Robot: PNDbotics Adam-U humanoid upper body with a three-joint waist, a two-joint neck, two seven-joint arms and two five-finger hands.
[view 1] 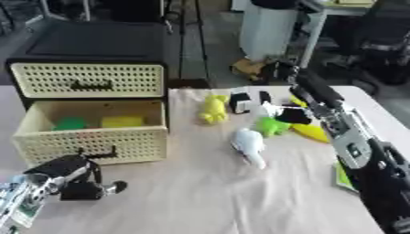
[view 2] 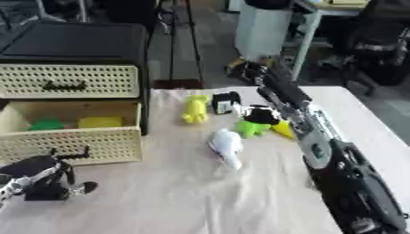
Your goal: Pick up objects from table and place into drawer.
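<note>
The cream lower drawer point(view 1: 88, 145) of a black cabinet point(view 1: 96, 43) is pulled out; a green thing point(view 1: 70, 123) and a yellow thing point(view 1: 121, 121) lie inside. On the cloth lie a yellow toy point(view 1: 213, 109), a small black and white thing point(view 1: 240, 102), a green toy point(view 1: 272, 126), a white toy point(view 1: 250, 145) and a yellow curved piece point(view 1: 310, 131). My right hand point(view 1: 293, 114) reaches in from the lower right and hangs high above the table, hiding part of the yellow piece. My left hand point(view 1: 70, 177) moves nearly closed at the lower left, holding nothing.
The cabinet's upper drawer point(view 1: 86, 80) is closed. A green flat item point(view 1: 342, 177) shows by my right forearm. Beyond the table's far edge are a white bin point(view 1: 268, 27) and chairs. Bare cloth spreads across the front middle point(view 1: 208, 196).
</note>
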